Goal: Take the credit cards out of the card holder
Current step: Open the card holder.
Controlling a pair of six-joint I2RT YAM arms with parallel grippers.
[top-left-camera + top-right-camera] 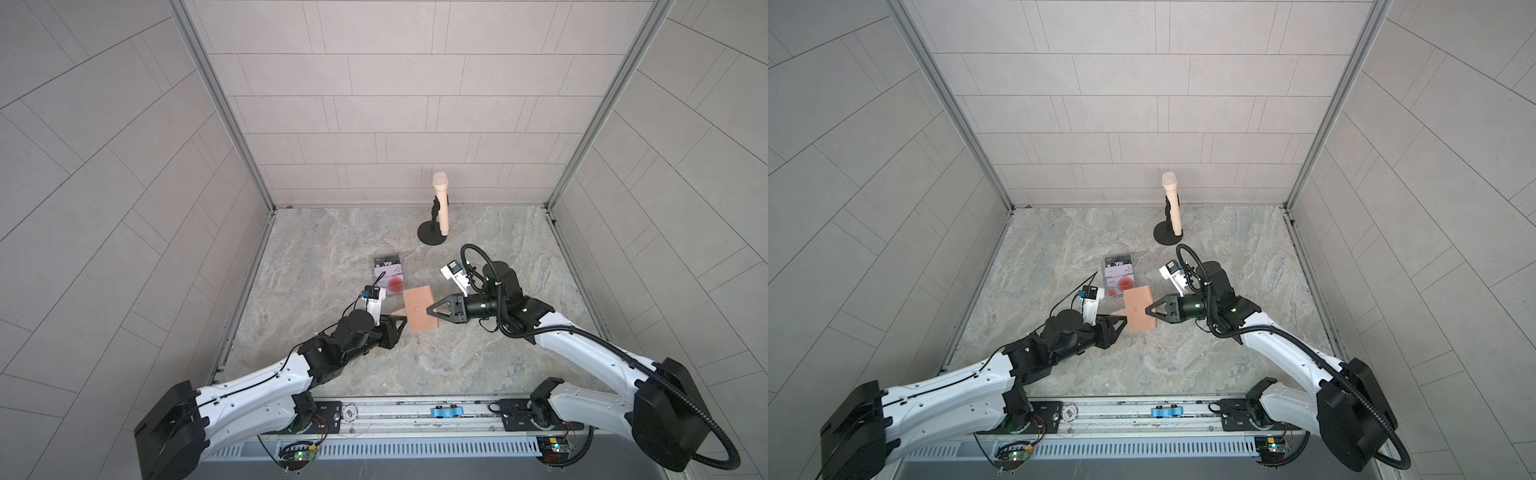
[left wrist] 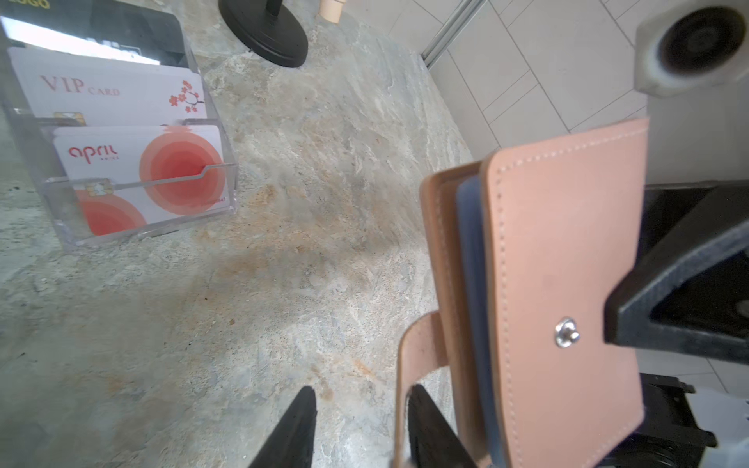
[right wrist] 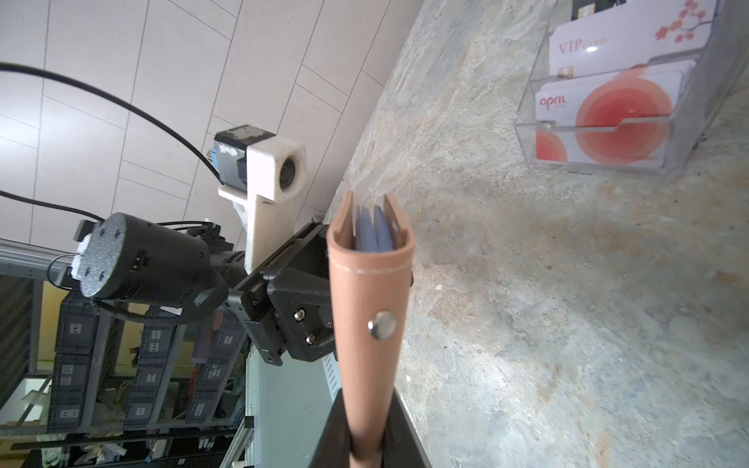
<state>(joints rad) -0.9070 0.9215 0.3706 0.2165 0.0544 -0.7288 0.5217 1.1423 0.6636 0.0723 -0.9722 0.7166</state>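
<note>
Tan-pink leather sits closest to the lens: the card holder [image 3: 371, 308], pinched edge-on between the fingers of the right gripper [image 1: 434, 312], which is clamped tight on it and carries it clear of the table [image 2: 304, 210]. Opposite, the left gripper [image 2: 362, 391] has its jaws apart. The snap tab [image 2: 419, 344] hangs loose between them, against one finger and not pinched. Blue-grey sleeves [image 2: 470, 243] peep from between the covers; whether any card sits inside them cannot be told. Further out, ahead of the left fingertips and well apart from both grippers, the credit cards [image 2: 121, 97] that can be seen stand in a clear plastic box [image 2: 69, 239]. The white one with red circles is nearest the gripper, the pale pink one is behind it, and the dark grey one is farthest.

Risks, as I judge them: the right grip squeezes both covers together, so the sleeves may not fan open. If the left jaws close on the floppy tab alone and pull, the holder could swivel or slip from its one-sided clamp and drop. A wide sweep by the left arm could knock the light box over.
</note>
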